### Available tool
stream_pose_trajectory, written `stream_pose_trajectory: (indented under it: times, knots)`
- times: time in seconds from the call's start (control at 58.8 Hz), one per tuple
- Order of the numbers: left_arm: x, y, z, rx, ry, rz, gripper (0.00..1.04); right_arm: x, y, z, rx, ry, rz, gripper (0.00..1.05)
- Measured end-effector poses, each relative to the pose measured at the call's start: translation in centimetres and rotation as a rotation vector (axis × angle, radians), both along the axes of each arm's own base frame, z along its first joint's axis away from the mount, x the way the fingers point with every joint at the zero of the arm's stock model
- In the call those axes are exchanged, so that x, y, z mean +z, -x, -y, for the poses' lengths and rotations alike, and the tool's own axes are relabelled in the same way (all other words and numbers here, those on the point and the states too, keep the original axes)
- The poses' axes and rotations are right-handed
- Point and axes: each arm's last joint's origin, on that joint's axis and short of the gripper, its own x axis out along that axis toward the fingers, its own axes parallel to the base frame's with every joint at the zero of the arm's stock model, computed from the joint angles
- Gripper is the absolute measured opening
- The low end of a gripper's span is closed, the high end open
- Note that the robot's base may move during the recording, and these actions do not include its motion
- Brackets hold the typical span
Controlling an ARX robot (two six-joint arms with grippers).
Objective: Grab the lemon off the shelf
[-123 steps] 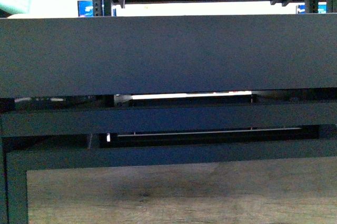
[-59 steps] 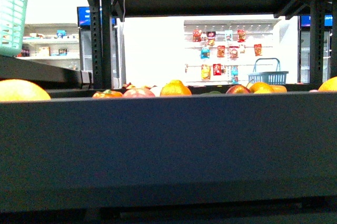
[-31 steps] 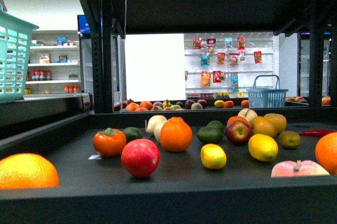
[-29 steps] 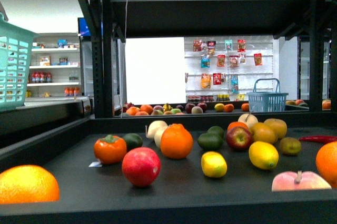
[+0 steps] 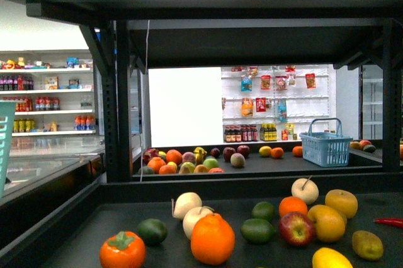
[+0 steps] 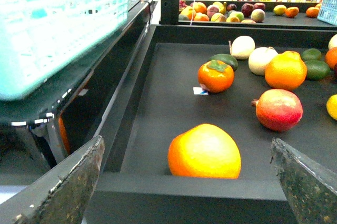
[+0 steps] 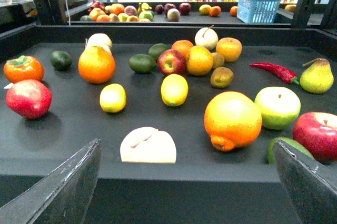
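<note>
- Step in hand – the approach. Nothing is picked yet, and both arms sit just outside the front edge of the shelf.
- Right gripper – fingers spread wide, nothing between them, pointing in over the front edge.
- Left gripper – fingers also wide apart and empty, facing the front left corner, where a big orange lies just behind the edge.
- Lemon – around the middle of the tier, lying clear on the black floor.
- A second, rounder lemon is beside it, a little nearer the front edge; the two are apart.
- In the front view only the top of one lemon shows, at the bottom of the picture.
- The right arm looks better placed – both lemons sit in front of it, and the left wrist view catches only a yellow sliver at its margin.
- Next move, my guess – the right arm reaches in over the raised front edge and drops the open fingers around one lemon.
- The path runs near a pale fruit by the front edge and a large orange-yellow fruit – keep between them.
- Round fruit on a flat floor will likely roll if nudged, so close squarely.
</note>
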Motion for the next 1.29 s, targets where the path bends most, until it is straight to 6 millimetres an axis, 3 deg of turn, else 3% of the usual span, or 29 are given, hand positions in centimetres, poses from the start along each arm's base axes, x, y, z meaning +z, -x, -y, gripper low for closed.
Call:
stream_pose_trajectory:
  times: [1.105, 1.207, 1.292]
  knots:
    - [0.0, 0.0, 0.0, 0.000, 0.000, 0.000, 0.97, 0.0, 0.0, 0.0, -0.001, -0.003, 0.000, 0.97]
    - [0.4, -0.8, -0.5, 0.017, 0.185, -0.164, 0.97, 0.0, 0.0, 0.0, 0.000, -0.003, 0.000, 0.97]
    - [2.9, -2.5, -1.3, 0.033, 0.324, -0.159, 0.97, 0.0, 0.0, 0.0, 0.000, -0.003, 0.000, 0.97]
